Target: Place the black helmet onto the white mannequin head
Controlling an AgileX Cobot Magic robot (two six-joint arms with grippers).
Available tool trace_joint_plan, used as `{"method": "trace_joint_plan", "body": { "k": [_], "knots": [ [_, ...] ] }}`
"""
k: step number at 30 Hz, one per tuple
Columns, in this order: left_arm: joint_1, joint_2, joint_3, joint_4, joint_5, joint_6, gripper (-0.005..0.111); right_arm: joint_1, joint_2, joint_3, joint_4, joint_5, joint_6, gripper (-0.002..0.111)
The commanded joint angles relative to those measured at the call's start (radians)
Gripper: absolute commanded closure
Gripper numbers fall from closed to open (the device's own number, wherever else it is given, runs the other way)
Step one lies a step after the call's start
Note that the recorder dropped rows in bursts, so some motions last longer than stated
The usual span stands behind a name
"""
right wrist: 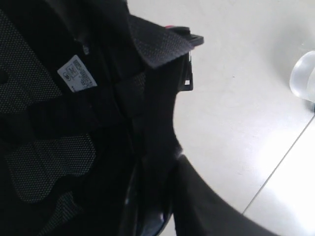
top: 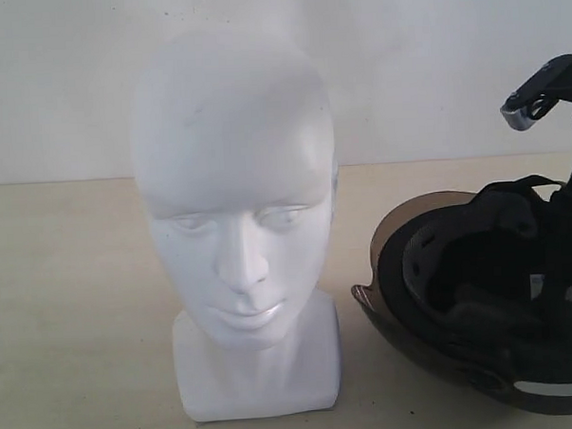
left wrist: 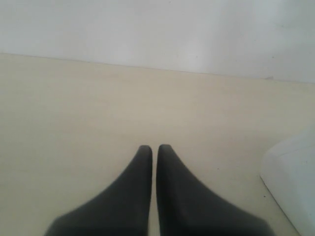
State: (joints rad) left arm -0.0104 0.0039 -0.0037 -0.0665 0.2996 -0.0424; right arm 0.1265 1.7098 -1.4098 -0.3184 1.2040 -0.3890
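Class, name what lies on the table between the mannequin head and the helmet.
Nothing. Only a narrow strip of bare table separates the head from the helmet, as the exterior view shows.

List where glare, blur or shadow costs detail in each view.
Exterior view: the white mannequin head is overexposed, its crown fading into the pale wall; the black helmet loses its interior to shadow. Left wrist view: the left end effector is soft and out of focus. Right wrist view: helmet lining fills the left of the frame, dark, its label unreadable; the table glares.
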Motion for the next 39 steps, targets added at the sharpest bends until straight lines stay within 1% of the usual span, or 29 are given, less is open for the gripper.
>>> {"method": "trace_joint_plan", "body": {
  "k": [1, 5, 7, 16, 18, 20, 22, 25, 26, 27, 28, 31, 33, 36, 39],
  "knots": [
    [0.002, -0.004, 0.004, -0.004, 0.006, -0.009, 0.103, -0.006, -0.014, 0.003, -0.005, -0.035, 0.047, 0.093],
    [0.002, -0.004, 0.004, -0.004, 0.006, -0.009, 0.103, -0.006, -0.014, 0.003, -0.005, -0.033, 0.047, 0.07],
    [0.002, -0.004, 0.004, -0.004, 0.006, -0.009, 0.103, -0.006, -0.014, 0.003, -0.005, -0.033, 0.046, 0.064],
    [0.002, -0.004, 0.004, -0.004, 0.004, -0.009, 0.103, 0.024, -0.086, -0.028, -0.005, -0.093, 0.034, 0.064],
    [0.002, -0.004, 0.004, -0.004, 0.004, -0.009, 0.103, 0.024, -0.105, -0.052, -0.002, -0.089, 0.063, 0.064],
    [0.002, -0.004, 0.004, -0.004, 0.004, -0.009, 0.103, 0.024, -0.116, -0.08, 0.051, -0.063, 0.09, 0.064],
    [0.002, -0.004, 0.004, -0.004, 0.004, -0.009, 0.103, 0.024, -0.122, -0.094, 0.175, -0.058, 0.092, 0.066],
    [0.002, -0.004, 0.004, -0.004, 0.004, -0.009, 0.103, 0.024, -0.118, -0.098, 0.367, -0.058, 0.083, 0.084],
    [0.002, -0.004, 0.004, -0.004, 0.004, -0.009, 0.103, 0.024, -0.112, -0.098, 0.433, -0.054, 0.086, 0.095],
    [0.002, -0.004, 0.004, -0.004, 0.004, -0.009, 0.103, 0.024, -0.104, -0.098, 0.459, -0.047, 0.097, 0.103],
    [0.002, -0.004, 0.004, -0.004, 0.004, -0.009, 0.103, 0.024, -0.098, -0.098, 0.487, -0.038, 0.119, 0.108],
    [0.002, -0.004, 0.004, -0.004, 0.004, -0.009, 0.103, 0.034, -0.074, -0.098, 0.521, -0.017, 0.187, 0.108],
    [0.002, -0.004, 0.004, -0.004, 0.004, -0.009, 0.103, 0.056, -0.058, -0.098, 0.492, -0.008, 0.219, 0.108],
    [0.002, -0.004, 0.004, -0.004, 0.004, -0.009, 0.103, 0.116, -0.038, -0.098, 0.44, -0.01, 0.263, 0.108],
    [0.002, -0.004, 0.004, -0.004, 0.004, -0.009, 0.103, 0.185, -0.026, -0.091, 0.339, -0.033, 0.398, 0.108]
  ]
}}
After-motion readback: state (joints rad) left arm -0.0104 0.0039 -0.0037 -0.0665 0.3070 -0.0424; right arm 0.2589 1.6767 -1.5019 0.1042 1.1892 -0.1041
